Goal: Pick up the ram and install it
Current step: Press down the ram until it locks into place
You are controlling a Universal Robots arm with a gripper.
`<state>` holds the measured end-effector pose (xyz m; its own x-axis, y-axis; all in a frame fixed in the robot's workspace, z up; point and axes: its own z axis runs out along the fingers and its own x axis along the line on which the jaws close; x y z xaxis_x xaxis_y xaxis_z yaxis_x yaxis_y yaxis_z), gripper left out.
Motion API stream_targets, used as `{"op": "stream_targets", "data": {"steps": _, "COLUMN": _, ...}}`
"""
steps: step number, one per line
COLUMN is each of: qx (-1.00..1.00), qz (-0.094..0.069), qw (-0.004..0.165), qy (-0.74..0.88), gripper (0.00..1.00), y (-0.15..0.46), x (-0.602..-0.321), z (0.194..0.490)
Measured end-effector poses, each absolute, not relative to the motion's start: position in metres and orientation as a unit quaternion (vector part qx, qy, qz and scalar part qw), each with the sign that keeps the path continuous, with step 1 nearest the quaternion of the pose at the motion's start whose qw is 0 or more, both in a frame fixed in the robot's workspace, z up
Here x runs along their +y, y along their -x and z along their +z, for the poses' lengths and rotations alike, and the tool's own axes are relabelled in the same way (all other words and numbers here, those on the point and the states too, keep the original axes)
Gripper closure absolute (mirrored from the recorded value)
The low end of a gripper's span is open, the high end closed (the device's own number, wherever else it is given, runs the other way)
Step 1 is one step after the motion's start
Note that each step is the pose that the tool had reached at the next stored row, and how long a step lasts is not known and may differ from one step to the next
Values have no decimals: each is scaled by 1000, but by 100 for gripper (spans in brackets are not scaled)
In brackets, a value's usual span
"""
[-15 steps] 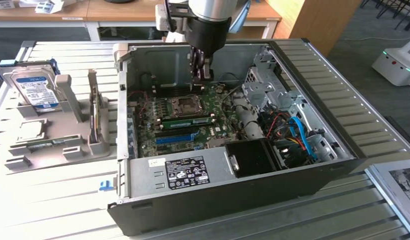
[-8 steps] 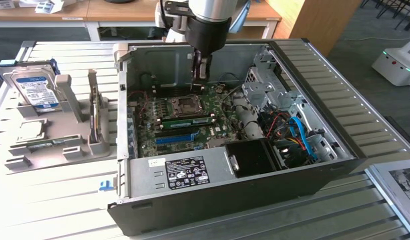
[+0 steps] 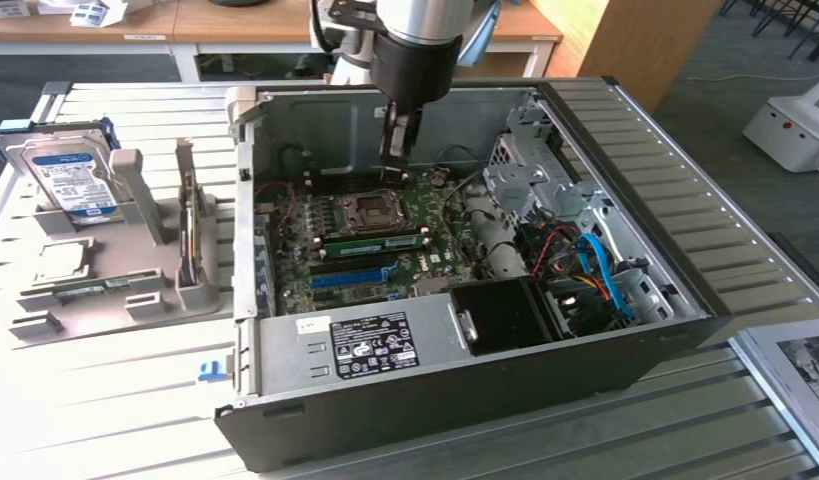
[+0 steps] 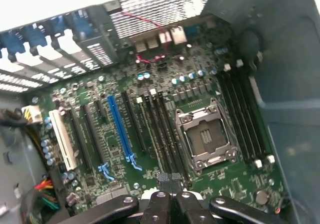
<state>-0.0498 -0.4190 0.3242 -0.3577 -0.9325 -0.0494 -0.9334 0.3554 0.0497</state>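
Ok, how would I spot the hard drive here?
Find the open computer case; the grey rack sits on the exterior view's left of it. The hard drive stands on edge in that rack: silver, with a blue label, unlike its grey neighbours.

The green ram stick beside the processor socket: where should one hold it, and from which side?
Probably the middle of the ram's upper long edge, pinching its flat faces from straight above. It seems to stand on edge on the motherboard, and the case walls block sideways approaches.

No legible text on the hard drive label (image 3: 78, 180) or power supply sticker (image 3: 372, 343).
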Motion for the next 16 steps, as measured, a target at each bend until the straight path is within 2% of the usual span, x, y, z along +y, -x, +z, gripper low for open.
{"op": "stream_targets", "data": {"steps": 16, "qx": 897, "qz": 33, "qw": 11, "qy": 441, "gripper": 90, "y": 50, "x": -419, "z": 323}}
